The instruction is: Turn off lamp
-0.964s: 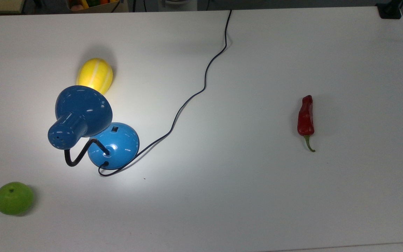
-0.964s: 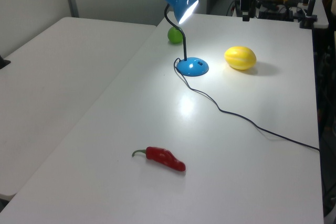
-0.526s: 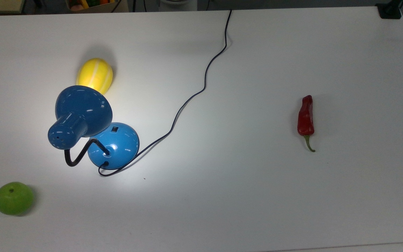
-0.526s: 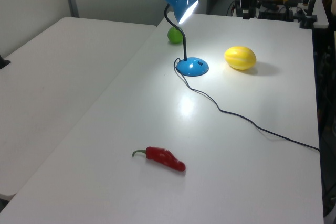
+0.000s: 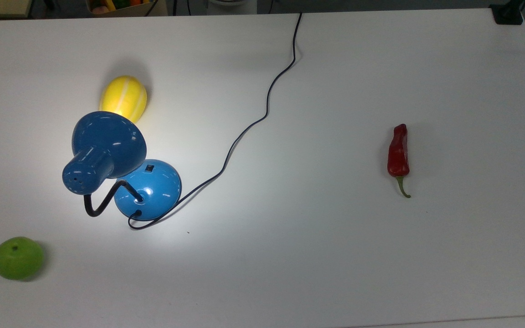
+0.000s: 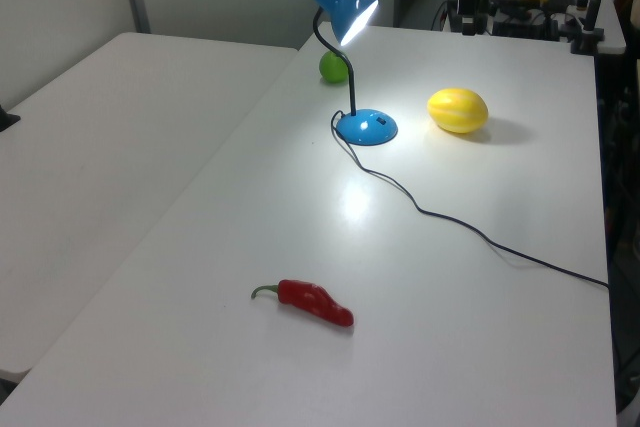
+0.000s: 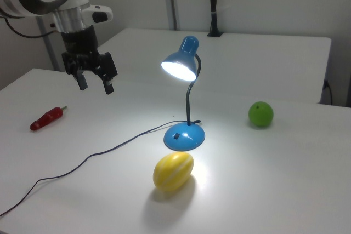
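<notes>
The glossy blue desk lamp with a bell-shaped shade and bent black gooseneck is seen lit on the smooth white table, toward the top view's left. A ribbed yellow melon lies just beside its domed base. The black two-finger gripper is held above the table, pointing down, fingers apart, well apart from the lamp at the right view's left.

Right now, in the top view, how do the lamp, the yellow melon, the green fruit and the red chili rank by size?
1. lamp, clearly largest
2. yellow melon and green fruit, too alike to separate
3. red chili, long but thin
</notes>
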Controlling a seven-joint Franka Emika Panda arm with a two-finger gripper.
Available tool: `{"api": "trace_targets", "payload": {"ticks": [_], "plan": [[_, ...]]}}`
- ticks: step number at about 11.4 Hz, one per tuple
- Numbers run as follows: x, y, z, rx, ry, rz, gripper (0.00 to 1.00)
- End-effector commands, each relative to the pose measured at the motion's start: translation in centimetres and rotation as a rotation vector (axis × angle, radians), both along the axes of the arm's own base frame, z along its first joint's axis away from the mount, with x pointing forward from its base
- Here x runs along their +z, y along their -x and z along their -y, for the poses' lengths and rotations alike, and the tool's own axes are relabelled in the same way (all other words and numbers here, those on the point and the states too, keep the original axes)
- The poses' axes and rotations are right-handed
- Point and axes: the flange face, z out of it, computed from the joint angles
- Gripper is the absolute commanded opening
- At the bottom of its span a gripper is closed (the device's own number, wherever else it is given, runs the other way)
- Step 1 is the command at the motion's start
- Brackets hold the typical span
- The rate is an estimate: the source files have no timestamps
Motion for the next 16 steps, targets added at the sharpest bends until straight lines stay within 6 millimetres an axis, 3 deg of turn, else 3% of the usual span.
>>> {"api": "trace_targets", "payload": {"ticks": [1,4,12,13,15,16], "plan": [[0.9,-0.5,-0.1,-0.006,0.002,0.011,1.00],[1.1,-2.9,0.2,-0.021,0.000,0.017,1.00],[1.0,-2.9,-0.1,-0.016,0.001,0.013,1.00],[1.1,-2.8,-0.1,-0.009,0.001,0.012,0.87],[1.0,-2.8,-0.1,-0.004,-0.001,0.010,0.23],[0.9,-2.8,-0.1,-0.007,-0.001,0.009,0.08]]}}
